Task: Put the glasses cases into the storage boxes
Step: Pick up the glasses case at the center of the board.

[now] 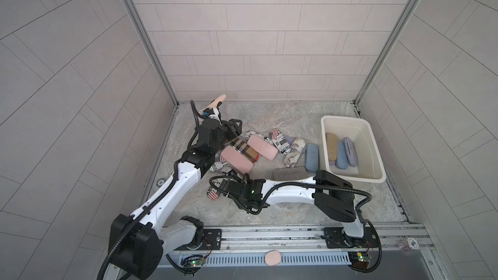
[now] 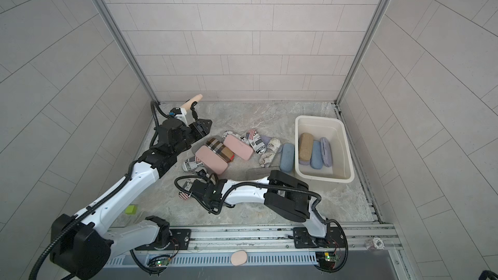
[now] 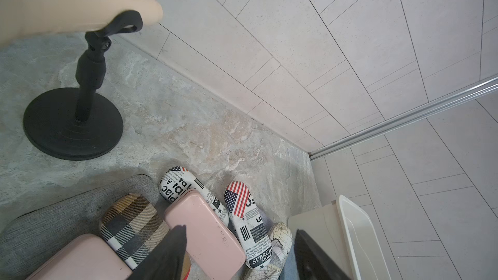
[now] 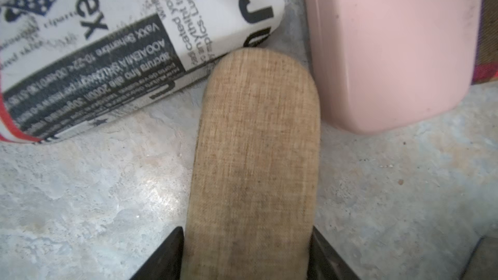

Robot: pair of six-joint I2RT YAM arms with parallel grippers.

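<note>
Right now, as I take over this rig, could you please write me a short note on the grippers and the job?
Left gripper: open, empty, above the pile of cases on the table.
Right gripper: shut on a tan case near the pile.
Done: at least three stored cases lie in the tub.
Left: the tan case and about a dozen others must go in.
</note>
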